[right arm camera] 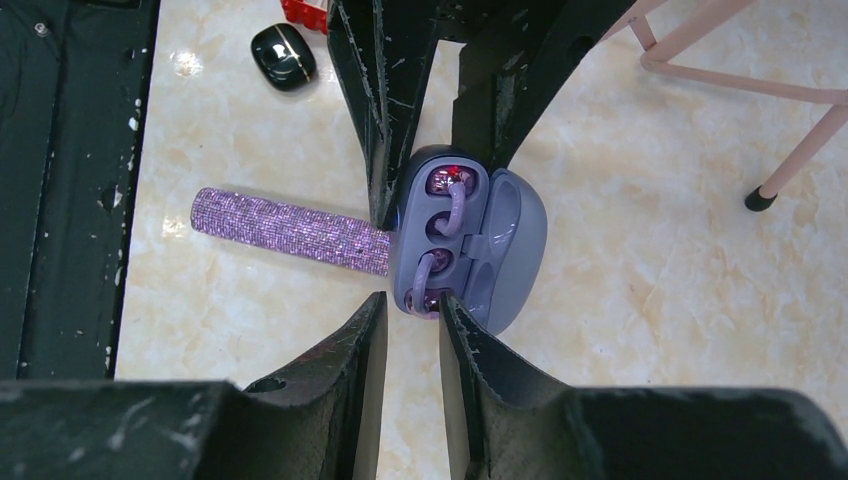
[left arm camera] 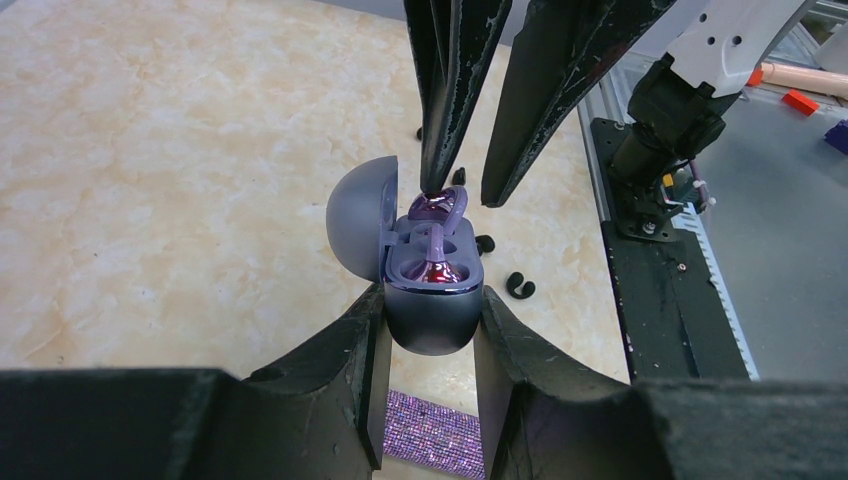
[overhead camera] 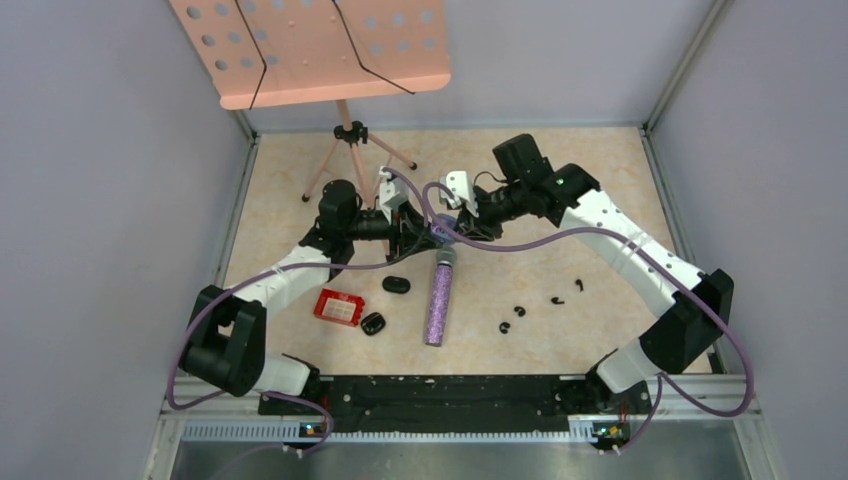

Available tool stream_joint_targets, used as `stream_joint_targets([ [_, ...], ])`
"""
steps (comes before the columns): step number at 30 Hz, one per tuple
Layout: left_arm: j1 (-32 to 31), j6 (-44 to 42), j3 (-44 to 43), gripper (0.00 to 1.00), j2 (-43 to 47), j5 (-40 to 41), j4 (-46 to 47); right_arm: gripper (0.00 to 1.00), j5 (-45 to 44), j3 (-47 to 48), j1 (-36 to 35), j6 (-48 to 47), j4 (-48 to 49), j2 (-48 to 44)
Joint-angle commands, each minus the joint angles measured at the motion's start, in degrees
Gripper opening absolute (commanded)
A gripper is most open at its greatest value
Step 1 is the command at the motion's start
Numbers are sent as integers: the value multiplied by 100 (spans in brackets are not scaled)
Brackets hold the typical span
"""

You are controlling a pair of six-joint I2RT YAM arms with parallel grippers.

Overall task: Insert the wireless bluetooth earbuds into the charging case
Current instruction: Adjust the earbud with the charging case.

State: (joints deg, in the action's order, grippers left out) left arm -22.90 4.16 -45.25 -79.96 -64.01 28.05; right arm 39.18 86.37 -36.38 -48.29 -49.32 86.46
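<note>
Charging case (left arm camera: pixel 432 310), lid open: clenched in left tool (left arm camera: pixel 430 300). Two pale purple earbuds (right arm camera: pixel 452 205) lodged inside. Right tool (right arm camera: pixel 412 300): narrowly parted, nothing grasped, one fingertip (left arm camera: pixel 438 165) touching earbud.

Cream table (overhead camera: pixel 600 180), marbled with faint tan veins. Slate-blue case (left arm camera: pixel 432 315): matt lid, darker sockets, a red glint in one. Pale purple earbuds (right arm camera: pixel 452 205), glossy. Purple glitter stick (overhead camera: pixel 438 300), grey at one end. Red box (overhead camera: pixel 338 307). Two glossy black cases (overhead camera: pixel 396 285), one with a thin gold line. Black earbuds (overhead camera: pixel 519 311) as well. Salmon-pink stand (overhead camera: pixel 310 50), dotted with rows of round holes, crossed by black cords. Left gripper (left arm camera: pixel 430 300) and right gripper (right arm camera: pixel 412 302) black, edges flecked white. Arms (overhead camera: pixel 620 225) white and black. Cable (overhead camera: pixel 560 235) dull purple. Walls (overhead camera: pixel 100 200) pale lilac-grey.
</note>
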Motion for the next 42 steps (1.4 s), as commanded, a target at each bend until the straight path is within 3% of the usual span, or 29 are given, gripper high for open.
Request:
stream_joint_targets([
  [1,21,0,14,0,238,-24,290,25,97,305,-145,-5,104,57],
  [10,14,-42,27,0,268,-33,245,22,-91,264,-291,25,195,141],
  [15,33,-87,60,0,301,-53,245,6,-163,231,-319,33,230,148],
  [21,124,21,55,0,302,-274,464,0,-129,44,-309,142,351,46],
  [33,146,94,-128,0,277,-534,544,0,896,-882,64,1175,1919,-338],
  [42,220,269,-154,0,264,-625,740,0,1070,-1093,180,1443,2344,-495],
])
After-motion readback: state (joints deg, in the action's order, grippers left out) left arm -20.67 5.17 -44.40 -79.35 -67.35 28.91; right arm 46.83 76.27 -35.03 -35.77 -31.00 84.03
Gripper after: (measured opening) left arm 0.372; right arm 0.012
